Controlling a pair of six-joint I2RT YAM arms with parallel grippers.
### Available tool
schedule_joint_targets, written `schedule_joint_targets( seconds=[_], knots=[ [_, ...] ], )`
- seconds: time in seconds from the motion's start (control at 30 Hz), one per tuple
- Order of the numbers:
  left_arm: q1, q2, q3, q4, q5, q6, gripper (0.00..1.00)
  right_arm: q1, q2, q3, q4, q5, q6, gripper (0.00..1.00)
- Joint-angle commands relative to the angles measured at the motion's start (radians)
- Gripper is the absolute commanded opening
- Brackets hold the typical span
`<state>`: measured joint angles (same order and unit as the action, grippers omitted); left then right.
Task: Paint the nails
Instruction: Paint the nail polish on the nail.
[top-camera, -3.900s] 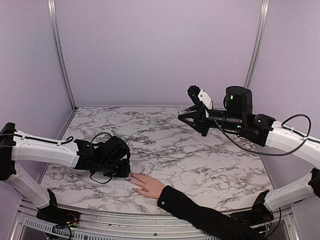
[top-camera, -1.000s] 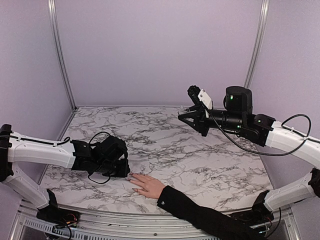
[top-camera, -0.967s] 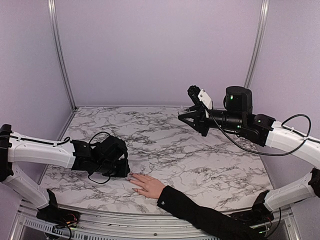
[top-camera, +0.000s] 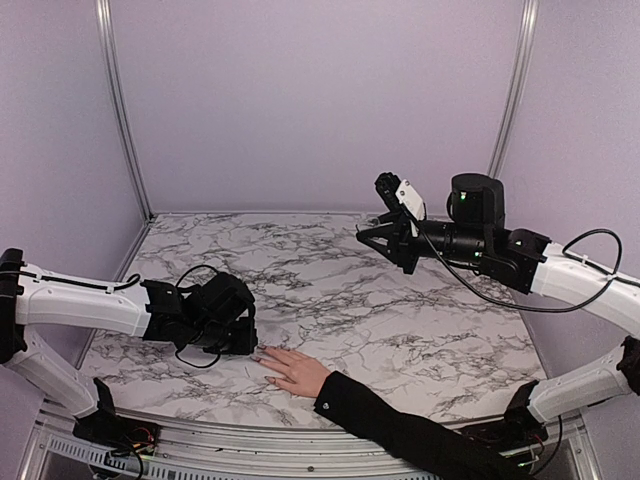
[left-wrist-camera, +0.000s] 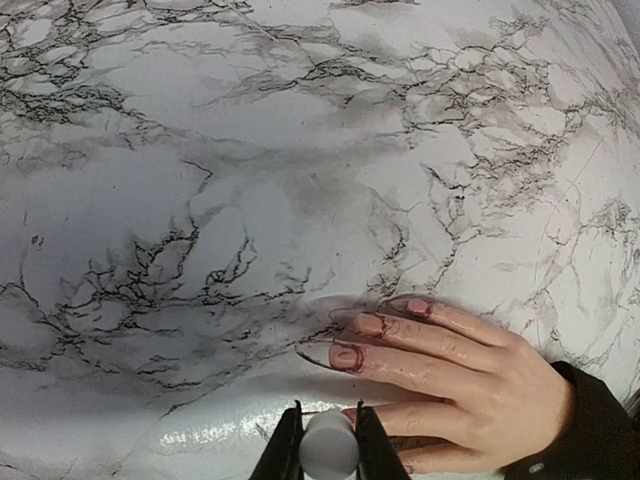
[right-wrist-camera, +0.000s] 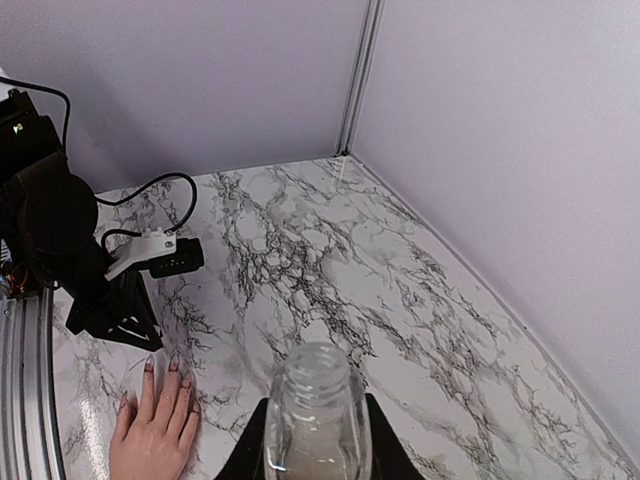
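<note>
**Marble, a flat hand, and nails just off my brush**

My left gripper (left-wrist-camera: 328, 418) is pinched narrow on a white cap (left-wrist-camera: 328, 452); I cannot see its bristles. Just beside it the hand (left-wrist-camera: 470, 385) lies flat on the table (left-wrist-camera: 200, 150), nails (left-wrist-camera: 347, 356) at its fingertips, some reddish. I judge them tiny and hard on soft fingers, and smeary when wet, so they are for light strokes, not gripping. Well away from the hand, my right gripper (right-wrist-camera: 318, 425) clamps a clear bottle (right-wrist-camera: 315, 395).
</note>
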<state>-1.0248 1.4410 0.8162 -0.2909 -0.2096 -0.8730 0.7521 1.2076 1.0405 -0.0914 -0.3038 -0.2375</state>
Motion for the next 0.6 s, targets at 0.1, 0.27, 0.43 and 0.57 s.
schedule_joint_targets(
  seconds=[0.1,0.27,0.43,0.57],
  knots=[
    [0.000,0.005,0.004,-0.021,0.023,0.014,0.00,-0.007,-0.022,0.006,0.001,0.005,-0.007,0.00],
    [0.000,0.009,0.003,-0.023,0.025,0.015,0.00,-0.006,-0.020,0.007,0.001,0.006,-0.008,0.00],
    [0.000,0.006,0.000,-0.023,0.025,0.014,0.00,-0.007,-0.017,0.009,0.002,0.006,-0.008,0.00],
    [0.003,-0.012,-0.013,-0.030,0.021,0.013,0.00,-0.007,-0.016,0.010,0.000,0.007,-0.007,0.00]
  ],
)
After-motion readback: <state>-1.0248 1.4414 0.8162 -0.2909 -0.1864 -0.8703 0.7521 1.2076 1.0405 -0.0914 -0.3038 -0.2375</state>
